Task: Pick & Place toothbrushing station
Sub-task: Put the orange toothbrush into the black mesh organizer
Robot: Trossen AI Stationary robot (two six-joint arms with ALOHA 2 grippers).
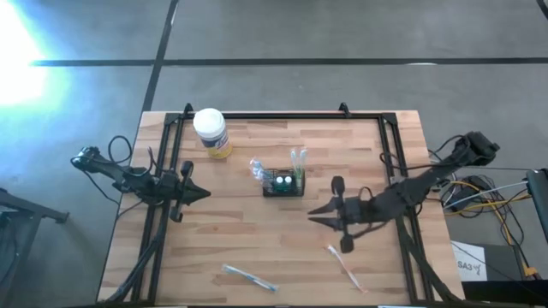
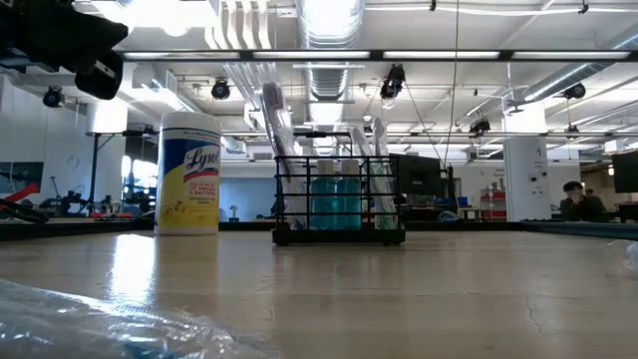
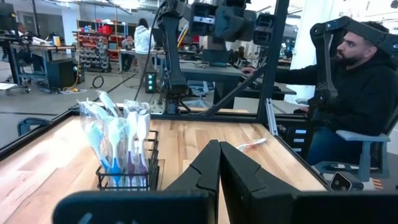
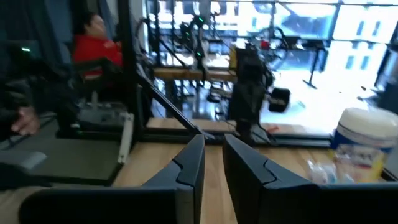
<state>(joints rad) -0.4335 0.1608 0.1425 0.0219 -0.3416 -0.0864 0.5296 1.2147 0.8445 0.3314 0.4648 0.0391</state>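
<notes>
Toothbrushing station [image 1: 282,183]: a small black wire-frame rectangular holder with compartments, standing upright near the middle of the pale wooden slatted table [image 1: 257,248], packed with wrapped toothbrushes and blue bottles. A white-lidded yellow wipes jar [image 1: 211,131] stands apart from it toward the far left corner; two loose wrapped toothbrushes [image 1: 250,277] lie near the front edge. The right gripper [image 1: 325,208] hovers just beside the station, on its right and slightly nearer the front edge, fingers set a narrow gap apart and holding nothing. The left gripper [image 1: 203,193] waits at the left side of the table, fingers nearly together, also empty. The step in hand appears to be the retreat. A good grasp would likely need the right fingers opened wider, turned toward the station, and closed on the rigid frame rather than the crinkly wrappers, keeping it level so the tall brushes do not tip out.
</notes>
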